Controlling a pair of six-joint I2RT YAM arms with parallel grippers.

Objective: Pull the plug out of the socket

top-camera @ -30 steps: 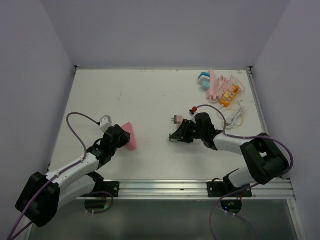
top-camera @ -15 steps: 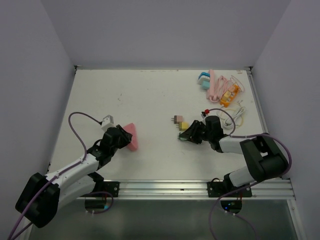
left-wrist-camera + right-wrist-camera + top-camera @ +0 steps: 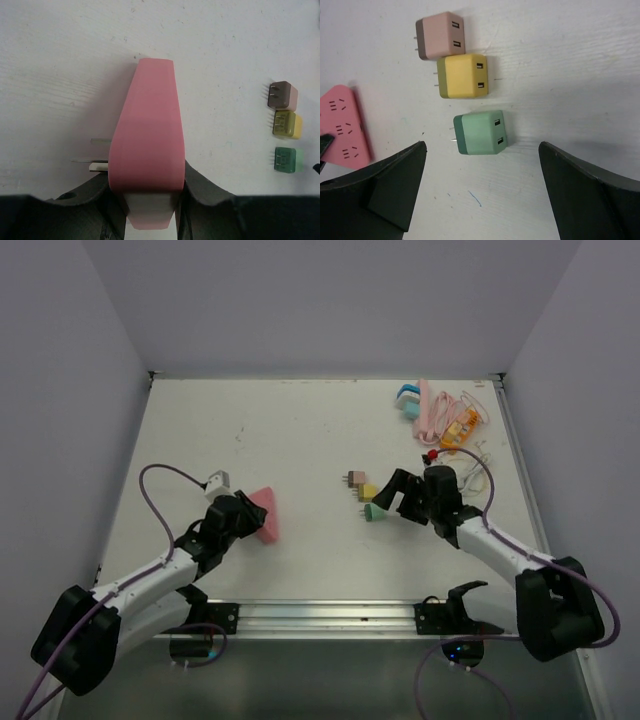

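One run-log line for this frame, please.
left gripper: shut on pink socket | right gripper: open near green plug | green plug: lying free of socket

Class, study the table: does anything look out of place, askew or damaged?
Nothing looks damaged. Only the tangle of cables and chargers at the far right corner looks untidy; the three cube adapters lie in a neat row.
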